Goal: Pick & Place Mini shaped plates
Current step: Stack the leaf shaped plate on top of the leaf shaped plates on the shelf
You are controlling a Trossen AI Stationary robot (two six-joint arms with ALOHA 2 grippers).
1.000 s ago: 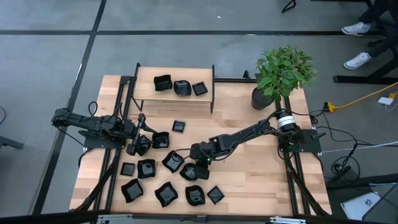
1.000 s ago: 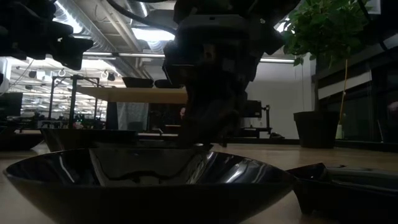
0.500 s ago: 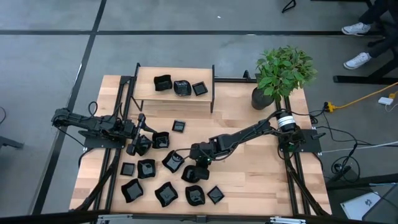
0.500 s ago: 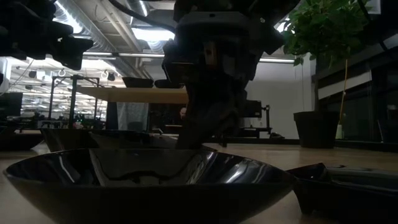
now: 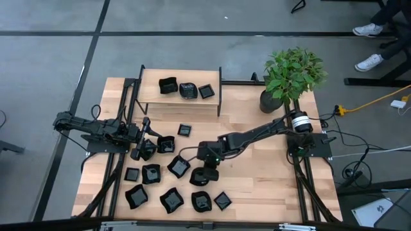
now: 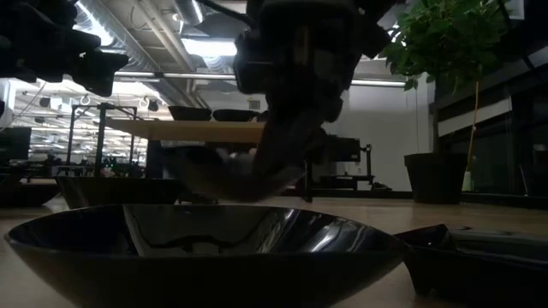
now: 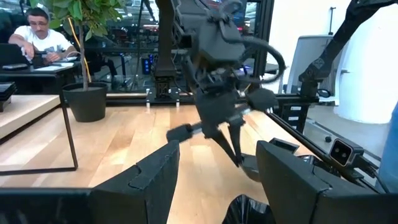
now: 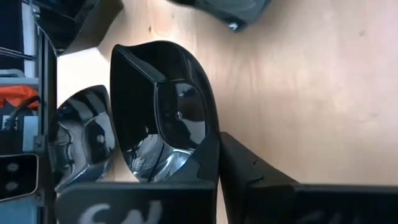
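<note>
Several glossy black mini plates lie flat on the wooden table's near left part, such as one (image 5: 178,166) and one (image 5: 171,200). My right gripper (image 5: 207,165) hangs over the table's middle, shut on one plate (image 5: 204,175), which also shows in the low view (image 6: 229,171) and the right wrist view (image 8: 158,118). My left gripper (image 5: 142,149) waits open near the left edge, pointing sideways with nothing between its fingers, well above the plates. My right gripper pinches the plate by its rim wall (image 8: 208,155), one finger (image 8: 249,180) on the outer side and the other inside the hollow. The fingers come from above, pointing down. The plate hangs tilted below them, lifted clear of the table.
A raised wooden shelf (image 5: 149,106) at the far side carries three plates (image 5: 187,90). A potted plant (image 5: 290,76) stands at the far right corner. Bare wood lies on the table's right half (image 5: 270,173). A person sits beyond the table (image 7: 37,37).
My right gripper has risen and drawn a little toward the table's far side, taking the plate with it. The plate has come off the table and now hangs tilted below the fingers, clear of the other plates. The left arm has kept still.
</note>
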